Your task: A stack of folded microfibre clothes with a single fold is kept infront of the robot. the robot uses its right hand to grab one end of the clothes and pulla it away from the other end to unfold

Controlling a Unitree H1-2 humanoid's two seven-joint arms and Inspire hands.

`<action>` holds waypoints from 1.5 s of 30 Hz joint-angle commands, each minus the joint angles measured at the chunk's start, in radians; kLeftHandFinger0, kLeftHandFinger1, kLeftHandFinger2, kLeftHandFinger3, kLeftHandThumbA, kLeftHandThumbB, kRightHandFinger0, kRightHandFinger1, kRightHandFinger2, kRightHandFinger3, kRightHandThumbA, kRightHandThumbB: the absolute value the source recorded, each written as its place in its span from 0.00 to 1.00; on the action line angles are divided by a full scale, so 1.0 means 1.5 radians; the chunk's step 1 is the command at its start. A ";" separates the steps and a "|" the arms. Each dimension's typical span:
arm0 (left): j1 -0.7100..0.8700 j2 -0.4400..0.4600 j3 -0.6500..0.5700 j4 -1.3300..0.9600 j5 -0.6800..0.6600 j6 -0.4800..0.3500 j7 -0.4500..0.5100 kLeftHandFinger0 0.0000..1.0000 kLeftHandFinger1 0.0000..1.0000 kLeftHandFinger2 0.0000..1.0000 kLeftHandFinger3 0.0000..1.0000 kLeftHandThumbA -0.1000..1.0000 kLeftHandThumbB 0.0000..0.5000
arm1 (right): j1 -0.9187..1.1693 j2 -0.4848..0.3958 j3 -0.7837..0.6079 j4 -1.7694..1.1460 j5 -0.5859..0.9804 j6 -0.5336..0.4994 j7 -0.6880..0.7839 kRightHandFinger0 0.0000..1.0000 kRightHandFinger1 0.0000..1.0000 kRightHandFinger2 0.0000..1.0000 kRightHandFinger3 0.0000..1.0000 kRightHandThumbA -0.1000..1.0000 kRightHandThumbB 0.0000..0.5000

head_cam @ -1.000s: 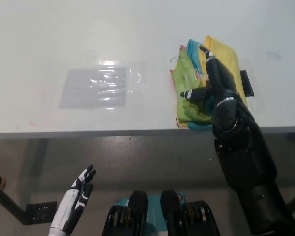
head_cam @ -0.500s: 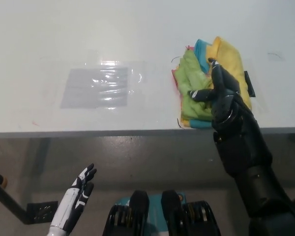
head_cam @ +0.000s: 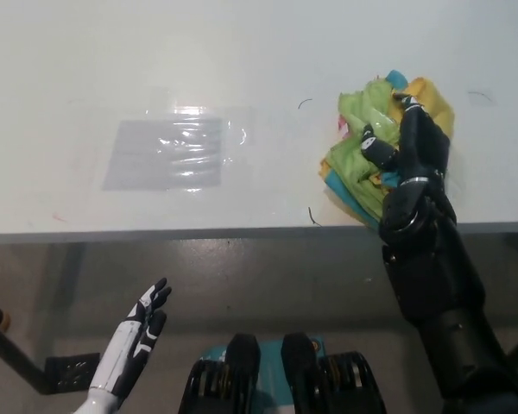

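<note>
A pile of microfibre cloths (head_cam: 363, 147), green on top with yellow, blue and orange layers beneath, lies bunched near the white table's (head_cam: 242, 69) front right edge. My black right hand (head_cam: 410, 159) lies on the pile's right side, its thumb and fingers closed on the green top cloth, whose edge is crumpled and lifted. Yellow cloth (head_cam: 436, 99) shows beyond the fingers. The white left hand (head_cam: 138, 332) hangs open below the table edge at the lower left, away from the cloths.
A clear plastic sheet (head_cam: 168, 153) lies flat on the table left of centre. The table's front edge (head_cam: 198, 230) runs across the middle of the picture, with floor below. Small black marks dot the table near the cloths.
My right hand has dragged the cloth pile to the right and slightly away; the green top cloth went from flat to bunched up. The left hand stayed low.
</note>
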 commanded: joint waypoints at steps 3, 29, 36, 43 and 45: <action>-0.010 0.015 0.003 -0.023 0.013 -0.014 -0.004 1.00 1.00 1.00 1.00 1.00 0.66 | -0.021 -0.009 -0.007 -0.010 0.076 -0.065 -0.053 0.05 0.53 0.92 0.86 0.00 0.54; -0.013 0.016 0.008 -0.027 0.005 -0.003 -0.007 1.00 1.00 1.00 1.00 1.00 0.65 | 0.065 -0.051 -0.117 -0.112 0.260 -0.284 -0.146 0.02 0.41 0.81 0.85 0.00 0.32; -0.009 0.018 0.013 -0.019 0.002 -0.014 -0.006 1.00 1.00 1.00 1.00 1.00 0.61 | 0.152 -0.124 -0.120 -0.232 0.250 -0.245 -0.103 0.71 0.90 1.00 1.00 0.19 0.50; -0.005 0.019 0.017 -0.022 0.007 -0.009 -0.005 1.00 1.00 1.00 1.00 1.00 0.64 | 0.233 -0.186 -0.099 -0.382 0.256 -0.173 -0.028 1.00 1.00 1.00 1.00 0.83 0.66; -0.005 0.021 0.018 -0.022 0.009 -0.008 -0.006 1.00 1.00 1.00 1.00 1.00 0.63 | 0.243 -0.199 -0.090 -0.411 0.248 -0.173 -0.018 1.00 1.00 1.00 1.00 0.87 0.65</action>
